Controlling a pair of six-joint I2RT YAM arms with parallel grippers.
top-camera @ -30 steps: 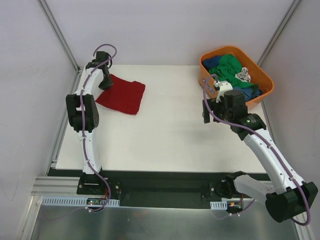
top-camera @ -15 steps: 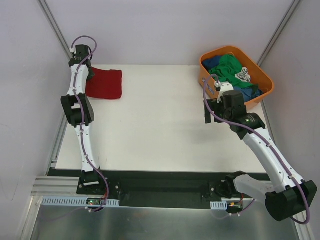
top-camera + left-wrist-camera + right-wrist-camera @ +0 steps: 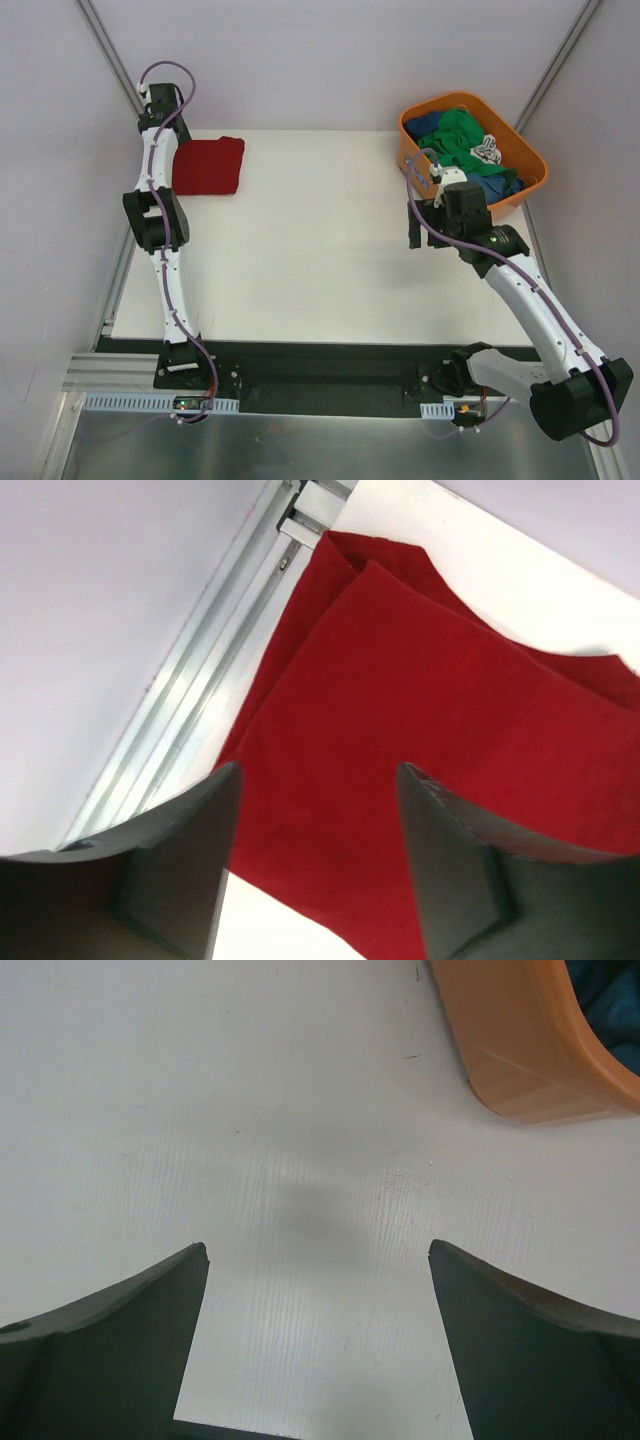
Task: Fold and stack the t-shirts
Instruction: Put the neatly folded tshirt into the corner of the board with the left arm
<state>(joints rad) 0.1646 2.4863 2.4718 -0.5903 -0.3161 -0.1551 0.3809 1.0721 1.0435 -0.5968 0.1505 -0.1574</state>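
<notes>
The dark red t-shirt [image 3: 208, 166] lay folded flat in the far left corner of the table [image 3: 330, 260], its edge close beside the aluminium rail [image 3: 190, 720]. The left gripper [image 3: 320, 775] hung just above it, jaws apart and gripping nothing. The right gripper [image 3: 315, 1250], jaws spread wide, hovered over bare tabletop near the orange tub [image 3: 510, 1050], whose wall stood between it and the green t-shirt [image 3: 458, 135] and blue t-shirt [image 3: 495, 187] heaped inside.
</notes>
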